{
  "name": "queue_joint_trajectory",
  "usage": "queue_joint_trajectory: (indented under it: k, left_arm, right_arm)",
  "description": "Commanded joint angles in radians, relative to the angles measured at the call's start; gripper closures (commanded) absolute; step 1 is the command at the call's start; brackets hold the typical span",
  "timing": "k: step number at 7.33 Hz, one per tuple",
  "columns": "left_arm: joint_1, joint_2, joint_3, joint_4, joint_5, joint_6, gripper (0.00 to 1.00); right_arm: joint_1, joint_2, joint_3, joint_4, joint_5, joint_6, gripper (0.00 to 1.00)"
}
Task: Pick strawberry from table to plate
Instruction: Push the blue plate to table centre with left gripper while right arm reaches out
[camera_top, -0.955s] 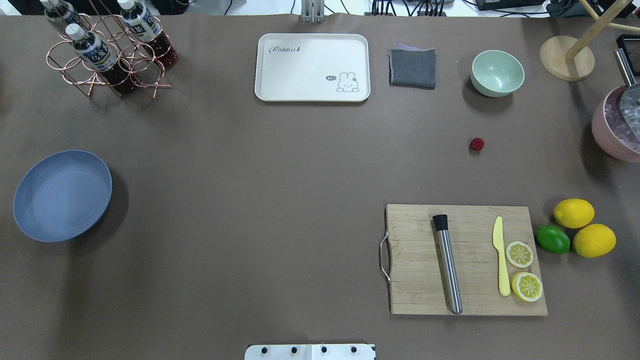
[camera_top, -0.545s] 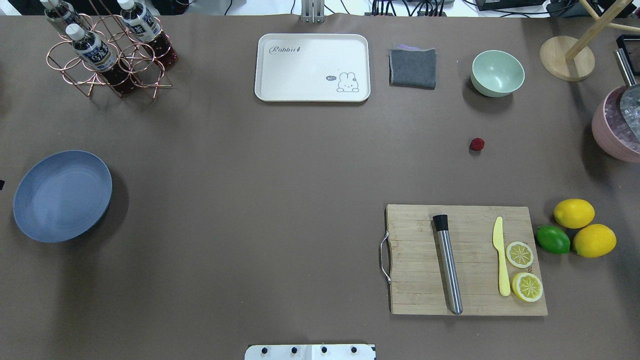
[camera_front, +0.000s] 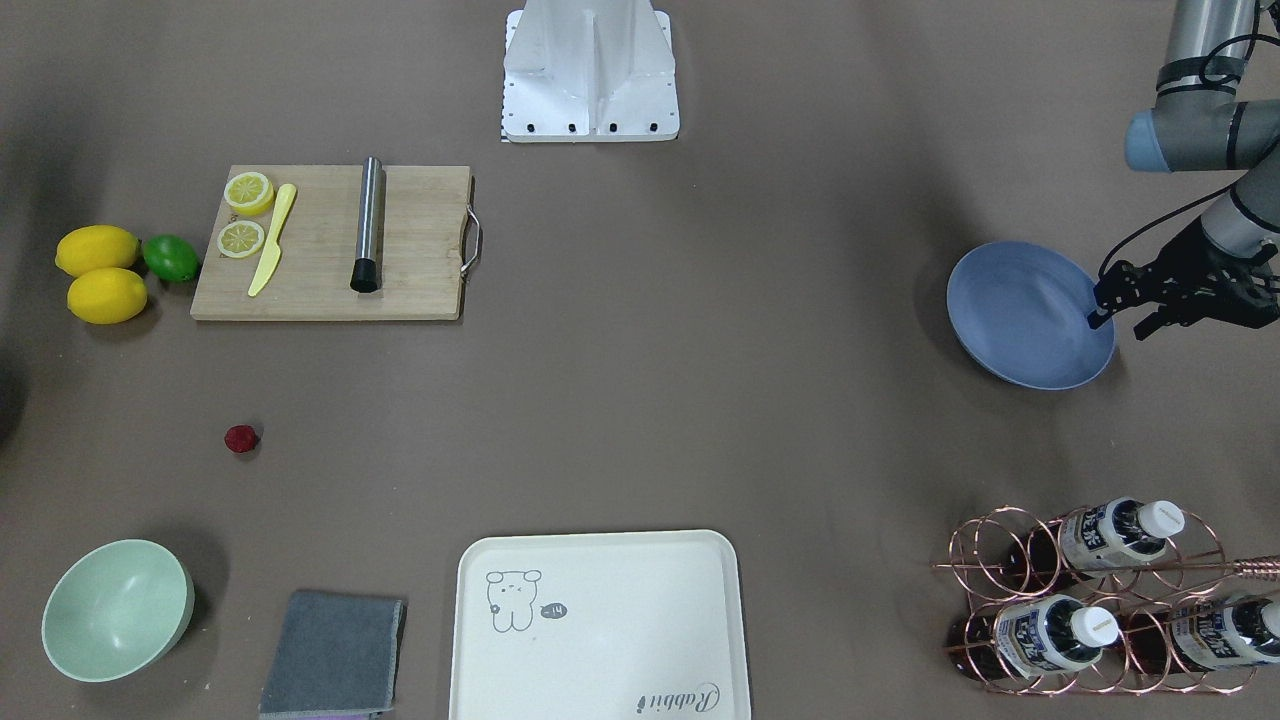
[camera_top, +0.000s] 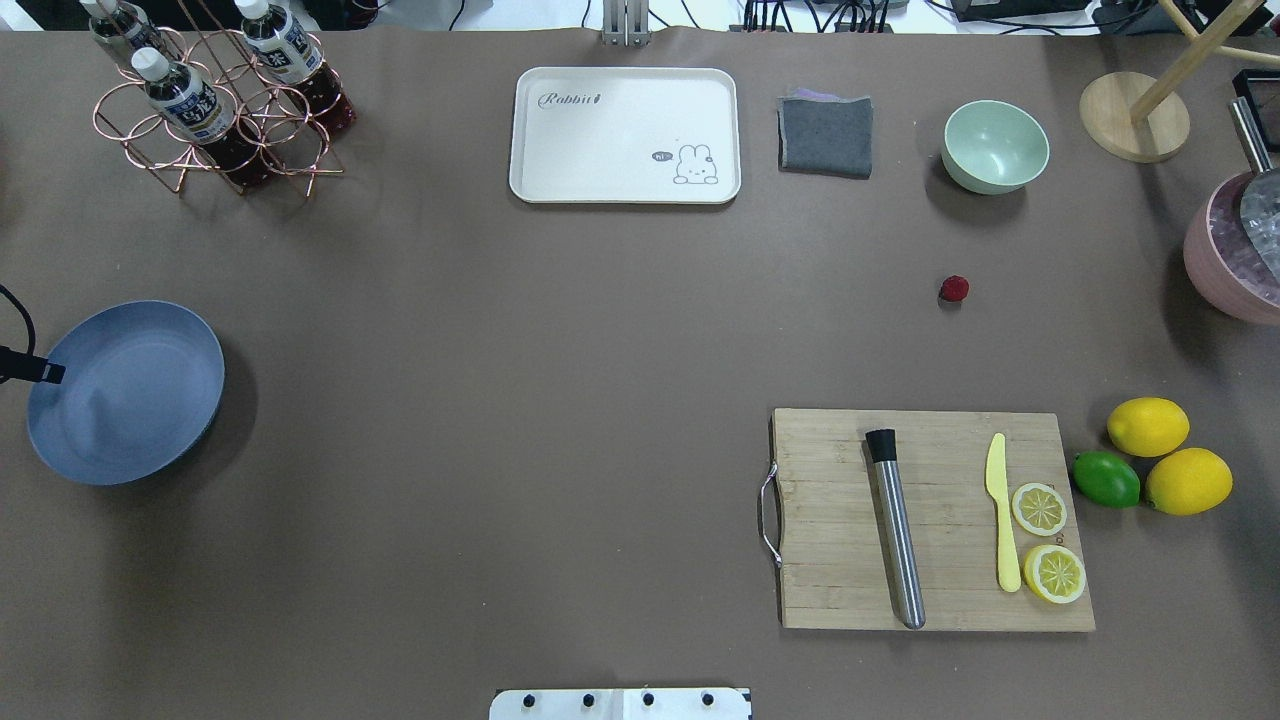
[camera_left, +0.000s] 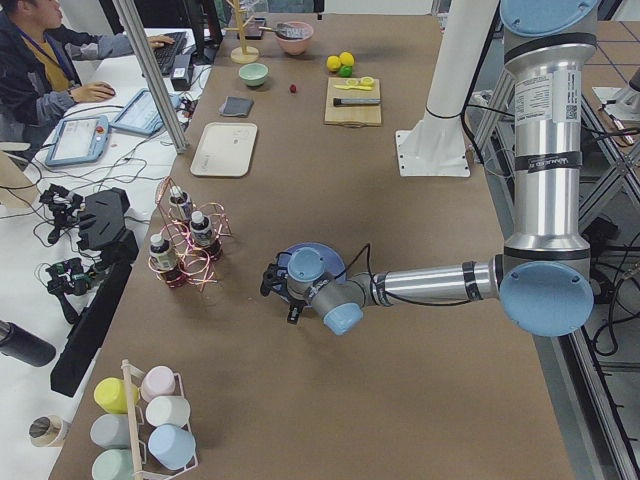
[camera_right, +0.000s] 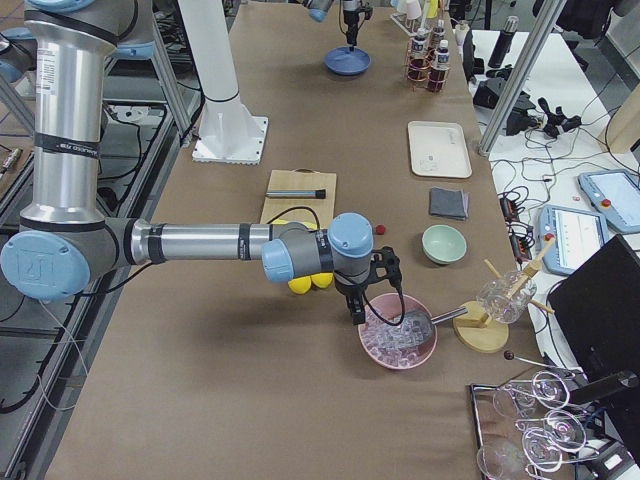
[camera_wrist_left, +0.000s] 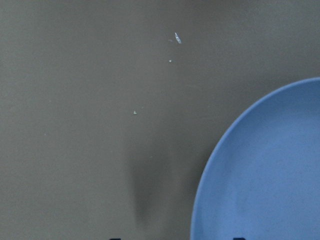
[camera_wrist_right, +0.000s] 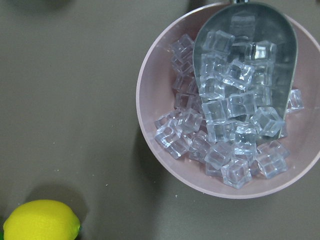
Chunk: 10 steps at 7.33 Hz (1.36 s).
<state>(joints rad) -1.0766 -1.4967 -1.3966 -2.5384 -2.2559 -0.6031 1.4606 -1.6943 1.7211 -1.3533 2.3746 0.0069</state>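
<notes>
The strawberry (camera_top: 953, 289) (camera_front: 240, 438), a tiny dark-red berry, lies alone on the bare table (camera_top: 560, 330) between the mint bowl and the cutting board. The blue-grey plate (camera_top: 125, 392) (camera_front: 1030, 315) (camera_wrist_left: 270, 170) rests empty at the table's left end. My left gripper (camera_front: 1118, 318) (camera_left: 281, 292) hovers over the plate's outer rim, open and holding nothing; only one fingertip (camera_top: 45, 373) shows in the overhead view. My right gripper (camera_right: 357, 300) hangs beside the pink ice bowl, far from the strawberry; it is open.
A cutting board (camera_top: 830, 580) carries a steel muddler, a yellow knife and lemon slices. Lemons (camera_top: 1147, 426) and a lime (camera_top: 1105, 479) sit right of it. Pink ice bowl (camera_wrist_right: 150, 125), mint bowl (camera_top: 994, 146), grey cloth (camera_top: 826, 134), cream tray (camera_top: 624, 134), bottle rack (camera_top: 215, 100).
My left gripper's fingertip has come in at the left edge of the overhead view, over the plate's rim. The strawberry and everything else lie where they were.
</notes>
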Motion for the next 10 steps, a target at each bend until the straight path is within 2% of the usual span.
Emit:
queue_joint_trajectory:
  k: [1, 2, 3, 4, 6, 7, 9, 10]
  left_arm:
    - [0.001, -0.008, -0.002, -0.008, -0.060, -0.055, 1.00]
    - [0.001, -0.007, -0.010, -0.008, -0.062, -0.063, 1.00]
    - [0.001, -0.022, -0.018, 0.007, -0.108, -0.069, 1.00]
    - [-0.008, -0.071, -0.028, 0.010, -0.192, -0.166, 1.00]
    - [0.001, -0.178, -0.086, 0.009, -0.211, -0.426, 1.00]
    - [0.039, -0.227, -0.108, 0.009, -0.197, -0.539, 1.00]
    - [0.221, -0.304, -0.169, 0.056, -0.009, -0.706, 1.00]
    - [0.266, -0.348, -0.244, 0.190, 0.057, -0.731, 1.00]
  right_arm:
    - [0.000, 0.005, -0.002, -0.001, 0.000, 0.004, 0.01]
    - [0.000, 0.011, 0.003, 0.000, 0.003, 0.052, 0.01]
    - [0.001, 0.030, 0.011, 0.002, 0.005, 0.083, 0.01]
    - [0.000, 0.065, 0.003, -0.001, 0.005, 0.088, 0.01]
    - [-0.066, 0.163, -0.005, -0.003, 0.000, 0.227, 0.02]
    - [-0.119, 0.212, -0.015, -0.003, -0.003, 0.299, 0.02]
    - [-0.196, 0.309, -0.066, -0.003, -0.047, 0.381, 0.02]
    - [-0.251, 0.349, -0.087, -0.001, -0.096, 0.433, 0.03]
